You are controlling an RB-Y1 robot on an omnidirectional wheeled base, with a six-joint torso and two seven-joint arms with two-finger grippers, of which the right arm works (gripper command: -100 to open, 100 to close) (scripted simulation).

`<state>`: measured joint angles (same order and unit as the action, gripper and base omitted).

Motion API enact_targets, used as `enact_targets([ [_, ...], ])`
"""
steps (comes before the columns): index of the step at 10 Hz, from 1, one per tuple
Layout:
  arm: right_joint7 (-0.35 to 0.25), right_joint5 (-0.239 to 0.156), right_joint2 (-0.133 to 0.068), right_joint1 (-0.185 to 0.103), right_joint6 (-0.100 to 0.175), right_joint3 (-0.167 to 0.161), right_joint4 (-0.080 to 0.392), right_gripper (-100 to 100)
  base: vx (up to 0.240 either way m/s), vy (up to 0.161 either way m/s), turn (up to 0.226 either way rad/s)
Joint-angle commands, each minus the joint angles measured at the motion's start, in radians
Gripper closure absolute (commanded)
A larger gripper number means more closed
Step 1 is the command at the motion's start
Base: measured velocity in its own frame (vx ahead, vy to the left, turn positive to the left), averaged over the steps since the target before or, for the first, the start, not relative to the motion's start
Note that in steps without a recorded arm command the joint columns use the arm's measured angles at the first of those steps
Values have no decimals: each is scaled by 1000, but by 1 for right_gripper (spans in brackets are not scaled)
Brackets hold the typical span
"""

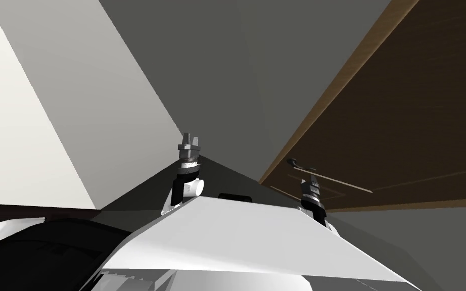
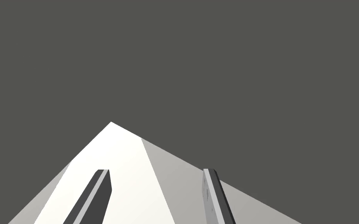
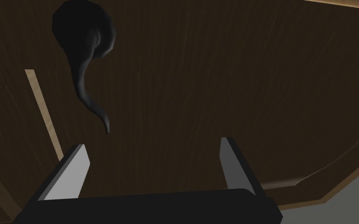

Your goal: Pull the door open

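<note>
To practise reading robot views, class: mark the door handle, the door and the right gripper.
door handle [image 3: 80, 74], right wrist view, lever's curved neck.
door [image 3: 233, 77], right wrist view, bare dark wood panel.
right gripper [image 3: 152, 143], right wrist view, midway between its fingertips.

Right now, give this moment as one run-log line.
right gripper: open, short of dark lever handle, not touching | left gripper: open, empty | dark wood door: ahead

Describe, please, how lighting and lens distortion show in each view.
Head view: the wide lens tilts and splays the door and walls. Right wrist view: dim, so the black handle barely stands out from the dark door beyond the open right gripper. Left wrist view: the open left gripper has one finger shaded, one lit.
</note>
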<state>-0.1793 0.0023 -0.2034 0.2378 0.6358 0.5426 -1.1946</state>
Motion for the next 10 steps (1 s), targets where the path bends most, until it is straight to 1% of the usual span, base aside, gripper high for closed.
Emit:
enact_targets([
  [1, -6, 2, -6, -5, 7, 18, 42, -100, -60, -83, 222],
  [3, -11, 4, -12, -12, 10, 37, 82, -100, -63, -80, 208],
  [4, -16, 6, -17, -19, 12, 56, 122, -100, -83, -103, 351],
  [5, -18, 7, -20, -22, 13, 65, 142, -100, -90, -112, 284],
  [6, -22, 9, -25, -28, 15, 80, 174, -100, -125, -109, 289],
  [8, -26, 10, -29, -34, 17, 95, 205, -100, -106, -90, 246],
  [9, -30, 12, -33, -38, 19, 107, 231, -100, -82, -73, 263],
  [10, -31, 12, -34, -40, 19, 112, 242, -100, -93, -56, 245],
])
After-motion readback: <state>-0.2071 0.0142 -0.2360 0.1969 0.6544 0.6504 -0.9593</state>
